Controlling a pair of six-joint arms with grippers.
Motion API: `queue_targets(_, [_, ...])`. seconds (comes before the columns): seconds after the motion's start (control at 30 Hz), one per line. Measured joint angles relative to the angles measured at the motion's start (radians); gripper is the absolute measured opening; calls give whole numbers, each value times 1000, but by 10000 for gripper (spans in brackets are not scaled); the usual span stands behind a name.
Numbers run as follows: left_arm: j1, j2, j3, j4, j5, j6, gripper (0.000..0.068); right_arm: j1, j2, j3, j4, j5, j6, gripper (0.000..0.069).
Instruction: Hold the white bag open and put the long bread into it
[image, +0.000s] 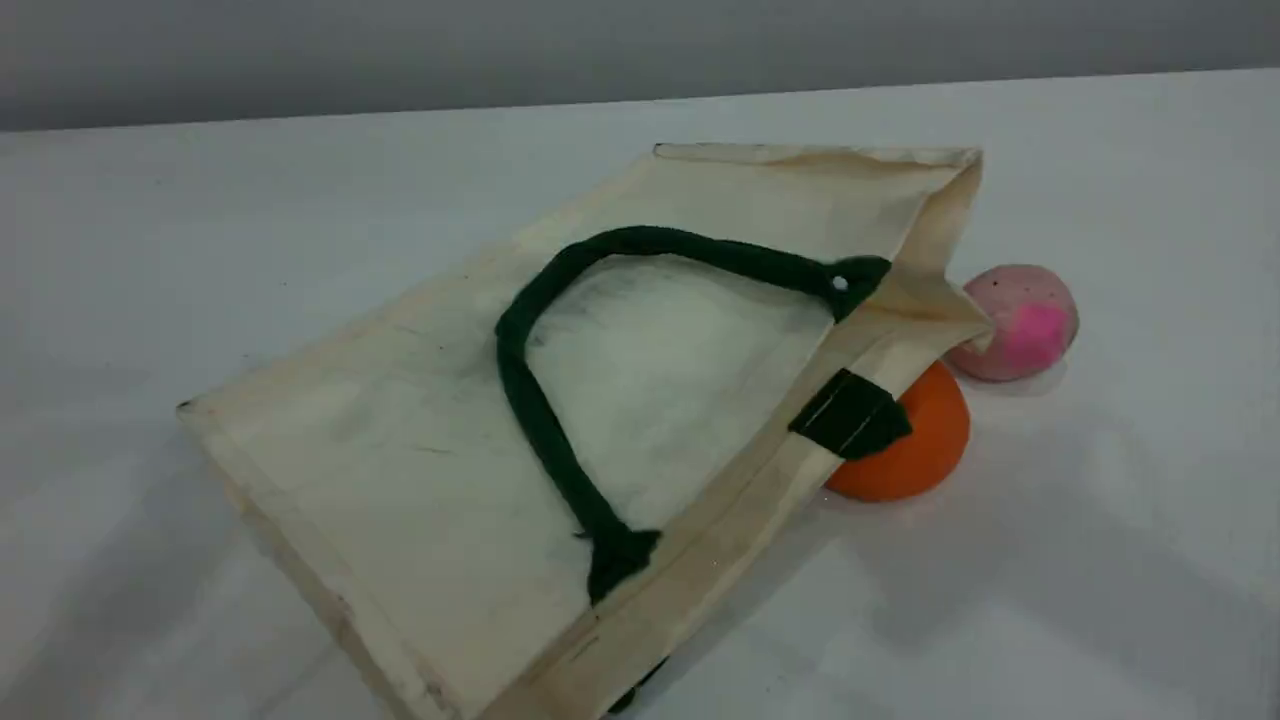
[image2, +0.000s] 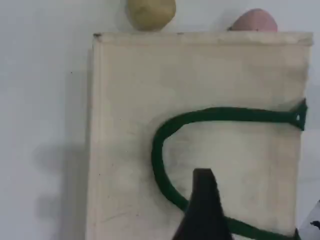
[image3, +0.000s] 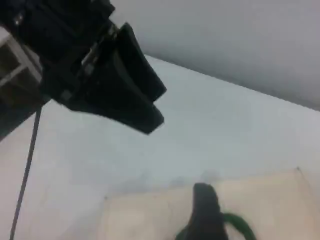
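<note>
The bag (image2: 200, 125) lies flat directly beneath the left gripper (image2: 202, 210); neither gripper's opening is visible.

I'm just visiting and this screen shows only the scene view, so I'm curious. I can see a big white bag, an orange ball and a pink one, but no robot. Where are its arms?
Observer: The left gripper hangs above the white bag, right over its green handle.
Operator: And the other one?
Observer: The right gripper hovers by the bag's edge, open and holding nothing.
Operator: Is anything hidden behind the bag?
Observer: Yes, a beige lump lies on the table just past the bag's edge, along from the pink ball.
</note>
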Motion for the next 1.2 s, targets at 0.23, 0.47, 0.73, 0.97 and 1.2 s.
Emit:
queue_targets(0.23, [0, -93, 0, -20, 18, 0, 501, 0, -119, 0, -262, 85, 219, 468])
queue_targets(0.47, [0, -210, 0, -105, 101, -1, 502, 0, -293, 0, -434, 196, 371, 468])
queue_targets(0.73, [-81, -300, 0, -148, 120, -113, 502, 0, -529, 0, -576, 377, 521, 468])
queue_targets(0.97, [-264, -359, 0, -4, 120, -281, 502, 0, -716, 0, -746, 551, 675, 468])
queue_targets(1.2, [-420, -425, 0, 181, 120, -432, 502, 0, -880, 0, -861, 736, 788, 468])
